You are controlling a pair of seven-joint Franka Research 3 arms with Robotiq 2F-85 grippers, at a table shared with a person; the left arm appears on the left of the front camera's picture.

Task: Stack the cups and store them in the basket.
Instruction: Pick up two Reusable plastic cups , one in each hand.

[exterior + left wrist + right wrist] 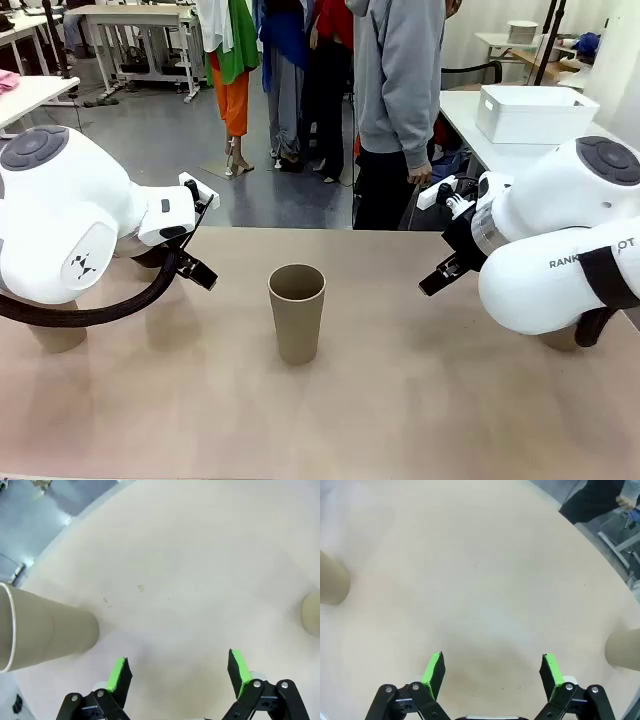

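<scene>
One tan cup (296, 312) stands upright and open-mouthed in the middle of the table. Parts of other cups peek from under my left arm (55, 338) and my right arm (560, 340). In the left wrist view my left gripper (179, 676) hangs open above bare tabletop, with a cup (47, 630) off to its left and another cup (312, 613) at the right edge. My right gripper (492, 676) is also open over bare tabletop, between a cup (332, 584) at the left and a cup (623, 649) at the right. The white basket (535, 112) sits on a side table at the back right.
A person in a grey hoodie (400, 80) stands at the far edge of the table, hands down. My two white arms (60, 220) (560, 250) bulk over the left and right sides of the table.
</scene>
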